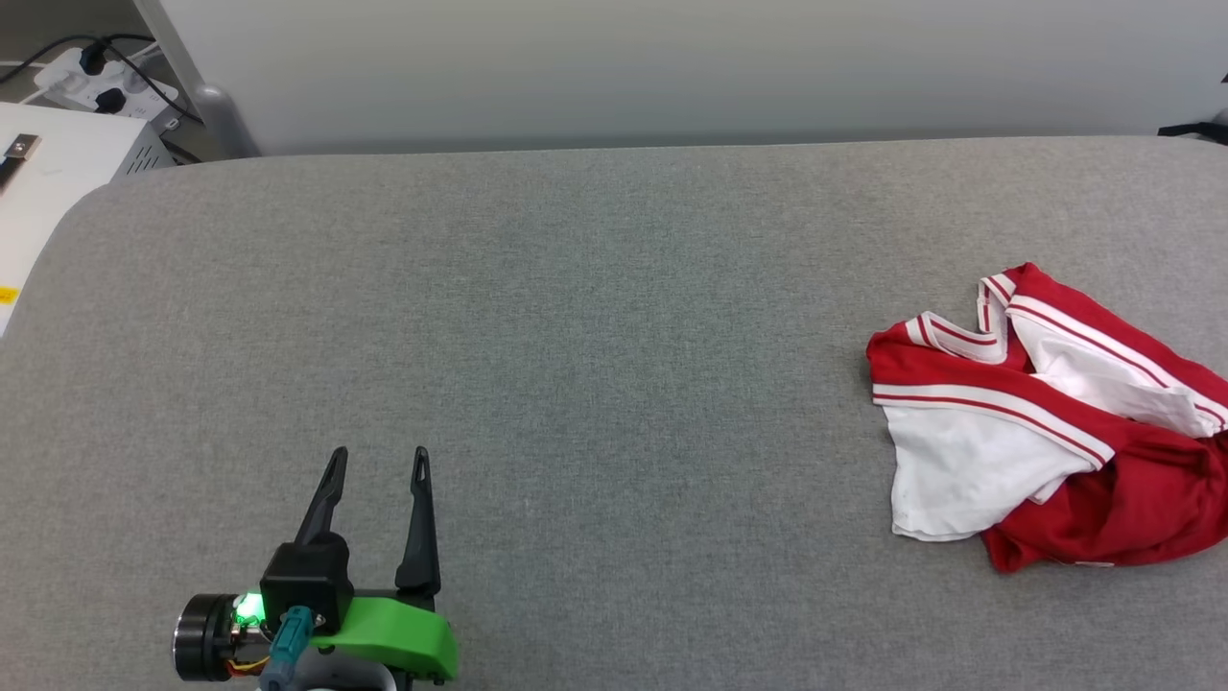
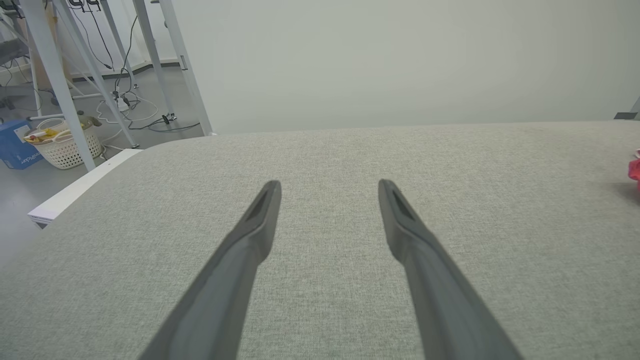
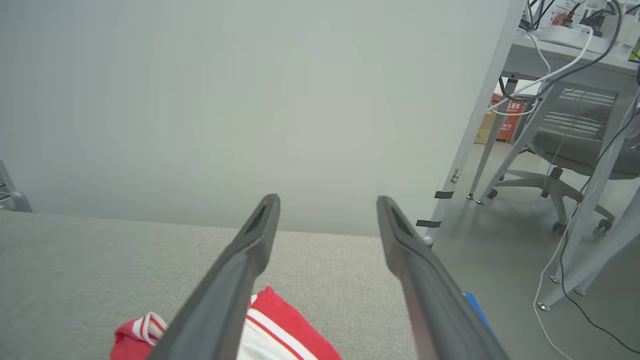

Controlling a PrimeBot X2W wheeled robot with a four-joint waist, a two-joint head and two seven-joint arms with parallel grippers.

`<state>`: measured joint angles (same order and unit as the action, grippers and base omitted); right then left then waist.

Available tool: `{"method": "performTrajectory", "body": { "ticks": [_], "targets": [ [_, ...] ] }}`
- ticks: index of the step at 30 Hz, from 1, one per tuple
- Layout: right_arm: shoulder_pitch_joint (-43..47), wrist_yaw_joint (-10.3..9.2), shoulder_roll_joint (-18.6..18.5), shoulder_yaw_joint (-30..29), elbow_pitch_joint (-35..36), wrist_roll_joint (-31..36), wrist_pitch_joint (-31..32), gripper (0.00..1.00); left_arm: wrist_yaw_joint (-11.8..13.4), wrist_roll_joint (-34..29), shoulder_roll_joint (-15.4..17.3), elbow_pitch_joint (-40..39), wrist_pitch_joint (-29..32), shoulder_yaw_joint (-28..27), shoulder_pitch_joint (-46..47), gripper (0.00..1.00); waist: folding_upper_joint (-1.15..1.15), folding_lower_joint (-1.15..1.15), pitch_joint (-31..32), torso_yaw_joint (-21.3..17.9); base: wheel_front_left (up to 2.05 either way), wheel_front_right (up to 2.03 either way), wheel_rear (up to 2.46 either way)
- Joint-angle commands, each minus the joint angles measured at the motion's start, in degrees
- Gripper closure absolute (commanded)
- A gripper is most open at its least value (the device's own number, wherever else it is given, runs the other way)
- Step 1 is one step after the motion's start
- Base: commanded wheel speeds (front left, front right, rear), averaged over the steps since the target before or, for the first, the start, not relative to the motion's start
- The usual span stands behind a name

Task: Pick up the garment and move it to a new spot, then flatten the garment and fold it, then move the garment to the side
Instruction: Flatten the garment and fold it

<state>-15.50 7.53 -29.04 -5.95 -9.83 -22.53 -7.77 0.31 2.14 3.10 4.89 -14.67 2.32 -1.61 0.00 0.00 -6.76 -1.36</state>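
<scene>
The garment [image 1: 1046, 422], a red shirt with white sleeves and red-and-white striped trim, lies crumpled in a heap at the right side of the grey padded table [image 1: 576, 336]. My left gripper [image 1: 379, 461] hovers open over the table's front left, far from the cloth, with nothing between its fingers. In the left wrist view that gripper [image 2: 330, 186] points across bare padding, and a scrap of the garment [image 2: 635, 170] shows at the right edge. My right gripper [image 3: 327, 201] is moving, open, short of the garment [image 3: 280, 325], which lies ahead of and below its fingers, not held.
A wall runs along the table's far edge. A white cabinet [image 1: 48, 163] with a power strip [image 1: 101, 82] stands at the far left. Past the table's right end are desk legs, cables and an office chair [image 3: 575, 150]. A laundry basket [image 2: 62, 145] sits on the floor at left.
</scene>
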Motion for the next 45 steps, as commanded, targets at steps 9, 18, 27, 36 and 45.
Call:
{"method": "performTrajectory", "body": {
  "ticks": [9,18,27,36,45],
  "targets": [
    [-2.1,-0.04,-5.4,16.8,21.3,-1.2,23.5,0.0,-0.4,-0.9,-0.2,-0.1,-0.3,0.6,0.1,0.0,0.0,0.0,-0.6,1.4,0.0,0.0,0.0],
    [-5.6,-0.04,-17.3,38.2,21.1,-14.9,47.2,0.0,-0.3,-0.9,-0.2,-0.8,-0.3,0.9,1.0,0.0,0.0,0.0,-2.4,2.5,0.0,0.0,0.0],
    [-10.6,-0.04,-15.6,50.1,9.5,-17.7,48.9,0.0,-0.1,-0.5,-0.2,-1.0,-0.3,2.0,3.2,0.0,0.0,0.0,-6.3,4.1,0.0,0.0,0.0],
    [-12.8,-0.04,-12.0,57.3,-6.6,-18.2,42.4,0.0,0.1,-0.5,-0.2,-0.9,-0.3,1.5,4.5,0.0,0.0,0.0,-7.9,5.2,0.0,0.0,0.0],
    [-16.2,-0.04,-12.5,53.0,-5.3,-21.2,30.0,1.0,0.4,-0.4,-0.2,-0.8,-0.3,1.2,3.5,0.0,0.0,0.0,-5.5,4.2,0.0,0.0,0.0]
  ]
}}
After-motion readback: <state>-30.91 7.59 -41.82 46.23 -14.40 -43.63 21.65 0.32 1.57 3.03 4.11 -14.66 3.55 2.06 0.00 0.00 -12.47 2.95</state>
